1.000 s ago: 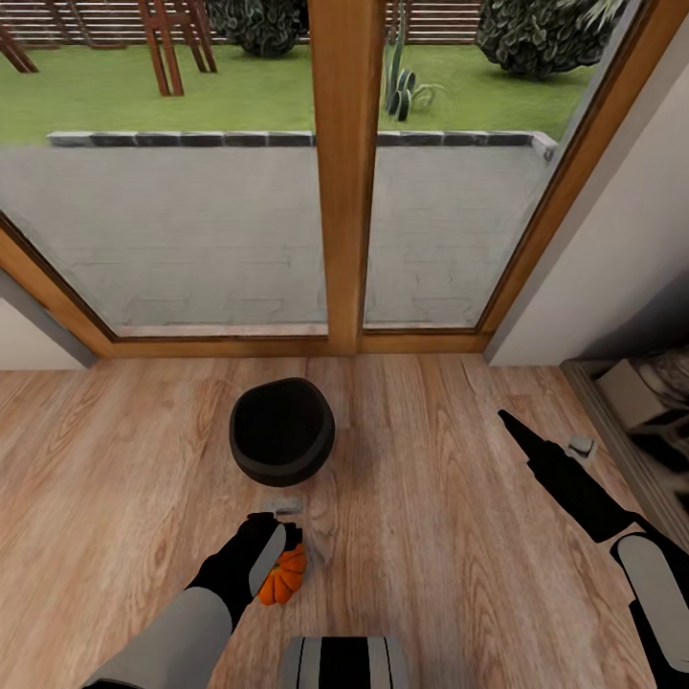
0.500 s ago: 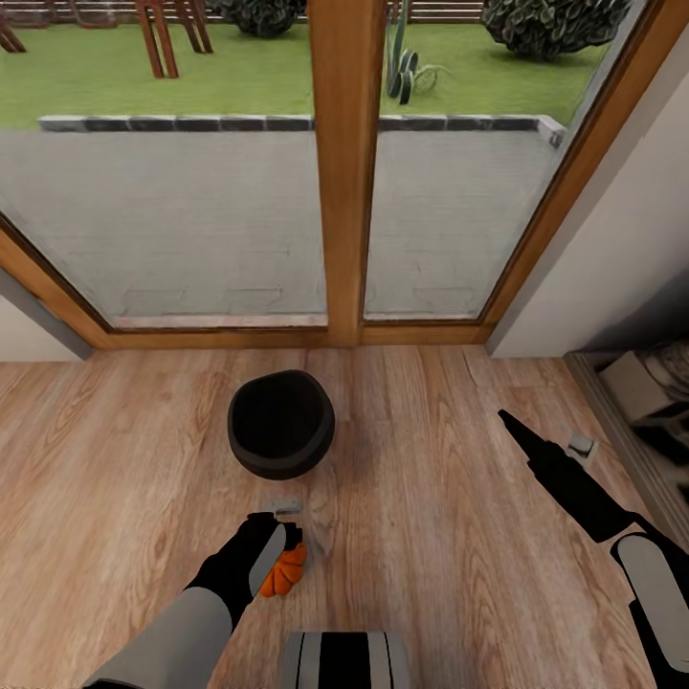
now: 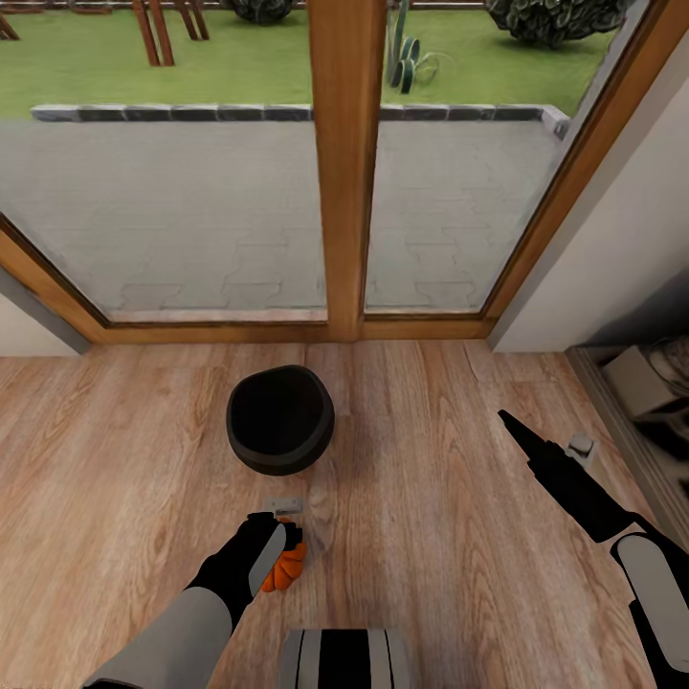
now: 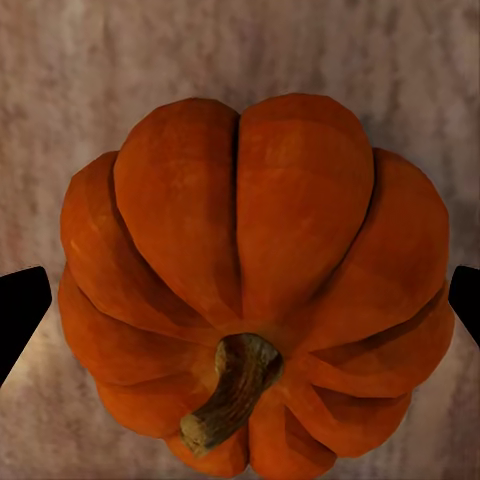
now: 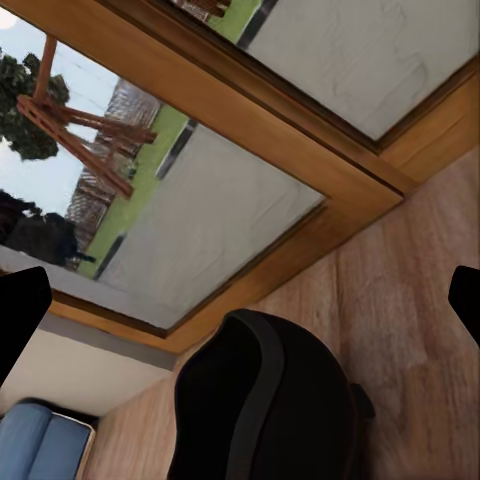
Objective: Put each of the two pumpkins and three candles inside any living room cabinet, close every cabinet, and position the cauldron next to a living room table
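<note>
On the pale wood-plank floor (image 3: 450, 574), close in front of the robot's base: one small bright orange ribbed pumpkin (image 3: 284, 568) with a short brown curved stem (image 4: 228, 391), sitting between the fingers of the left end effector (image 3: 277, 536). The left wrist view shows a black fingertip (image 4: 22, 312) at either flank of the pumpkin with floor visible in the gaps, so the jaws stand open around it, not clamped.

Just beyond the pumpkin: one round black cauldron (image 3: 280, 419) with bulging belly and wide mouth, upright on the floor, near the wooden sill of a large timber-framed glass door (image 3: 345, 172).

Right end effector (image 3: 505, 421): a black pointed tool held above the floor well to the right of the cauldron; its fingertips sit at opposite edges of the right wrist view, wide apart and holding nothing, with the cauldron (image 5: 265, 400) seen between them.

Far right: a dark open shelf unit (image 3: 641, 402) against the white wall, contents unclear.
</note>
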Available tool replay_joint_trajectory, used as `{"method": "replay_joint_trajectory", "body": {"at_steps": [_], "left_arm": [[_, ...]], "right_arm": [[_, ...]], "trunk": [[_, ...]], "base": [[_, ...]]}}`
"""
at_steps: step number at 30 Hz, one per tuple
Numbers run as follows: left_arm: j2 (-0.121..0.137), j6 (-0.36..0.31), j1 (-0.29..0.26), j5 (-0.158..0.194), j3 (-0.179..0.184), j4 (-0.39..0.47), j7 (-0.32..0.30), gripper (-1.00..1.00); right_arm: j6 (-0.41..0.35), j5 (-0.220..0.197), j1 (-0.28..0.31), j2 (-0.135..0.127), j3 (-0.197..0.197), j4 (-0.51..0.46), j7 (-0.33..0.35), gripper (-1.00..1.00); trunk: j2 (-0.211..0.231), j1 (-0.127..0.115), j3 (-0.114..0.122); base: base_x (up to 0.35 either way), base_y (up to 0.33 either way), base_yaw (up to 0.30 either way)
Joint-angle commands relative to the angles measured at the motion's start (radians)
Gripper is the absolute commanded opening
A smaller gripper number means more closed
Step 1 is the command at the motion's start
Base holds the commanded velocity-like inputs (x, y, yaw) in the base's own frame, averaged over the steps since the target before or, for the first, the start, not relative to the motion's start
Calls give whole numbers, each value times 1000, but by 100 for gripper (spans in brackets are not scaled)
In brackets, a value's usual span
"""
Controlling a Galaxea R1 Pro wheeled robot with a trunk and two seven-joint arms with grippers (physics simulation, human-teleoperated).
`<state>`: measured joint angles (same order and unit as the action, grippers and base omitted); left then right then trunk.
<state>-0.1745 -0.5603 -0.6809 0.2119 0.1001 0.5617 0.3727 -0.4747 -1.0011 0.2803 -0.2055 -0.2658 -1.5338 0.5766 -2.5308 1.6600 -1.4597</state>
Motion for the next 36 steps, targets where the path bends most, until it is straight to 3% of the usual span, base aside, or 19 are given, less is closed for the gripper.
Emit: {"method": "replay_joint_trajectory", "body": {"at_steps": [1,9,13,25,31,36], "left_arm": [[0,-3,0,11,3,1,9,100],[0,-3,0,11,3,0,9,100],[0,-3,0,11,3,0,9,100],[0,-3,0,11,3,1,9,100],[0,-3,0,11,3,1,9,100],[0,-3,0,11,4,1,9,100]], "right_arm": [[-8,-8,0,0,-1,0,0,100],[-8,-8,0,0,-1,0,0,100],[-8,-8,0,0,-1,0,0,100],[-8,-8,0,0,-1,1,0,100],[-8,-8,0,0,-1,1,0,100],[-8,-8,0,0,-1,3,0,100]], "trunk": [[0,0,-1],[0,0,-1],[-1,2,-16],[-1,2,-16],[-3,4,-39],[-3,4,-39]], "base": [[0,0,0],[0,0,0],[0,0,0],[0,0,0],[0,0,0],[0,0,0]]}}
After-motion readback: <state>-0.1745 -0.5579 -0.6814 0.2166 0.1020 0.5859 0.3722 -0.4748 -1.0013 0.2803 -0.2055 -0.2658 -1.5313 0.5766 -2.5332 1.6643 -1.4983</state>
